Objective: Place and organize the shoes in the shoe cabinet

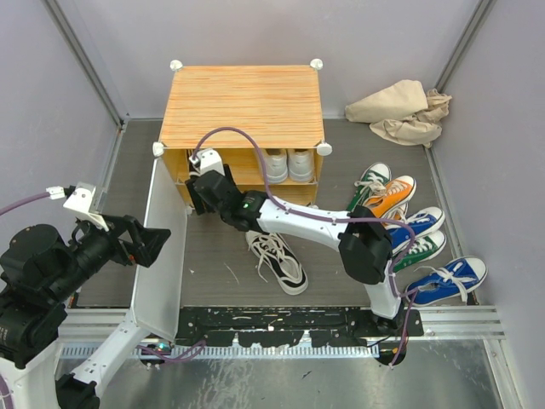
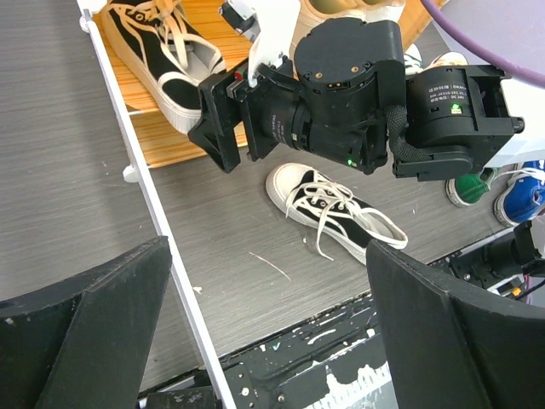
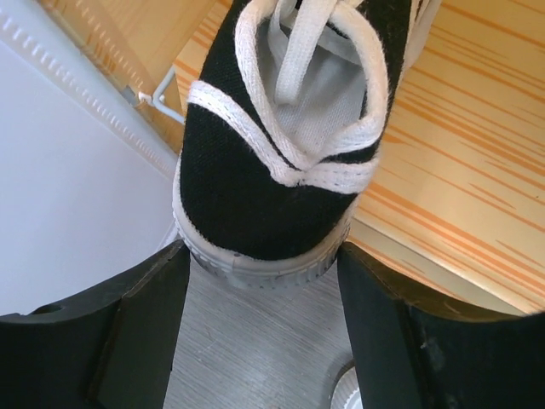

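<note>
Left pincer (image 1: 152, 244) gapes wide by the cabinet door (image 1: 163, 273); right pincer (image 3: 260, 256) clasps a black shoe (image 3: 255, 170)'s heel at the wooden shelf.

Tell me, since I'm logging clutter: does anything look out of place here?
A crumpled beige cloth lies in the far right corner, a stray non-shoe item. One black-and-white shoe lies alone, laces sprawled, on the floor before the shoe cabinet.
</note>
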`<action>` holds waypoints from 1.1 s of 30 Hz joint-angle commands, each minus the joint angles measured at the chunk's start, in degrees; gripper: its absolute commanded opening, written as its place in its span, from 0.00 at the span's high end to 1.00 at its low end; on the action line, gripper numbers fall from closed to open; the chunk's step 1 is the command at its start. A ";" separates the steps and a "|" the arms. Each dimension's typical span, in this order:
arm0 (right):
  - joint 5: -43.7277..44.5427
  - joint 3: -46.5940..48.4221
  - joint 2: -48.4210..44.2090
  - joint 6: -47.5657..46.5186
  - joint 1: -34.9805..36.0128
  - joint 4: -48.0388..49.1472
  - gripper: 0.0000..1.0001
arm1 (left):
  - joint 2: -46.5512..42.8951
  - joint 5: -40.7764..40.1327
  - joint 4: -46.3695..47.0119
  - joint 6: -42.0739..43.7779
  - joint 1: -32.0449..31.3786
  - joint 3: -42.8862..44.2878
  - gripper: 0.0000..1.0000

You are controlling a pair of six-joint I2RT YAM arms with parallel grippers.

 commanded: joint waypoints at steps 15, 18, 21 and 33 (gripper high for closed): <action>8.77 13.53 7.23 1.88 -0.38 11.33 0.40 | 0.57 -0.53 0.22 0.74 -0.39 -0.24 0.02; 8.62 16.02 9.90 1.59 -0.57 11.16 0.40 | 0.59 -0.52 0.01 0.73 -0.44 -0.15 0.02; 8.07 16.97 11.77 2.40 -1.06 10.59 0.40 | 0.59 -0.61 -0.14 0.83 -0.55 -0.28 0.02; 4.42 20.76 16.58 4.33 -1.82 8.31 0.35 | 0.42 -1.01 -0.35 0.96 -0.70 -0.84 0.02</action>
